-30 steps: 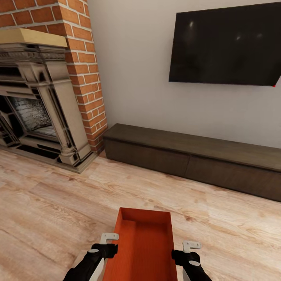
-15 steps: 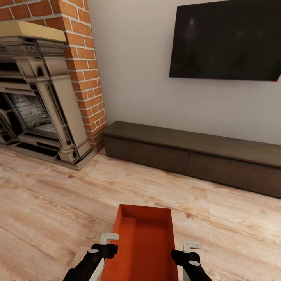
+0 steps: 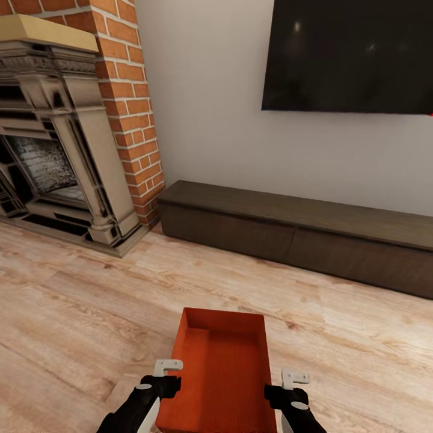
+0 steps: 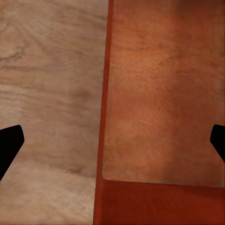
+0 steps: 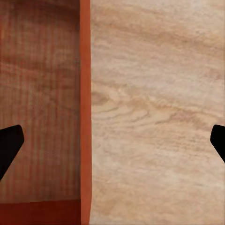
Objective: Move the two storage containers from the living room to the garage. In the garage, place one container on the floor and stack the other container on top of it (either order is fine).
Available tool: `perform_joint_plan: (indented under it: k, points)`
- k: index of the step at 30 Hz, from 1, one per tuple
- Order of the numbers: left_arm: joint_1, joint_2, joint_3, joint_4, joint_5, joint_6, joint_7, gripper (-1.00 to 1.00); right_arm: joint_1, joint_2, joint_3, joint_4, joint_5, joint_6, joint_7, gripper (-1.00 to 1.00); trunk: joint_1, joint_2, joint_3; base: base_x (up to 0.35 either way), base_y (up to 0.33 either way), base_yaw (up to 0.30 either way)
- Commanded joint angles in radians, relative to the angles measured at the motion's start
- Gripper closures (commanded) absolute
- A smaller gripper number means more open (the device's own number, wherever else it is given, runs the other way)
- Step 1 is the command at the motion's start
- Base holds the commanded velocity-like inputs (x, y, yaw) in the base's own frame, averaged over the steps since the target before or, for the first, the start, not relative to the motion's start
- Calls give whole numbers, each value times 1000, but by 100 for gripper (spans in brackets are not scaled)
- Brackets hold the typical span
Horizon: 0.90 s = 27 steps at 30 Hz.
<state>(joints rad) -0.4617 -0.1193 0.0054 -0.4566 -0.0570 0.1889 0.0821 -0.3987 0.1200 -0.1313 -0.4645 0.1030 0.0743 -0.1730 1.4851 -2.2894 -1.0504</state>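
While the storage container (image 3: 219,373) lies between my pincers — long axis pointing away from me — left pincer (image 4: 112,140) and right pincer (image 5: 112,140) each straddle a side wall, wide open, gripping nothing.

The container (image 3: 219,373) is orange-red all over, its bottom finely ribbed in thin diagonal lines, its walls a deeper, plainer red. The left gripper (image 3: 165,373) and right gripper (image 3: 291,385) have off-white brackets above black fingers; in the wrist views their tips show solid black. The floor (image 3: 78,313) is light wood in pale tan planks with darker brown grain and knots. Far left, the fireplace (image 3: 60,138) is red brick with pale mortar, around a beige-grey surround and a yellowish mantel. The wall (image 3: 204,102) is plain grey-white, the TV (image 3: 349,54) glossy black, the cabinet (image 3: 294,234) dark brown.
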Motion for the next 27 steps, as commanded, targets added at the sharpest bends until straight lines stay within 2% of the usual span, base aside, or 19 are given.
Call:
perform_joint_plan:
  k: [1, 16, 27]
  points:
    - [0, 0, 1, -2, -6, 6, 2, -100, 0, 1, -5, -2, 11, 7, 0, -100, 4, -8, -4, 0, 0, 0]
    - [0, 0, -1, -2, -6, 4, 4, -100, 0, 1, -5, -2, 11, 7, 0, -100, 61, -113, -51, 0, 0, 0]
    - [0, 0, -1, -3, -7, -6, 3, -100, 0, 1, -4, -2, 11, 7, 0, -100, 61, -113, -51, 0, 0, 0]
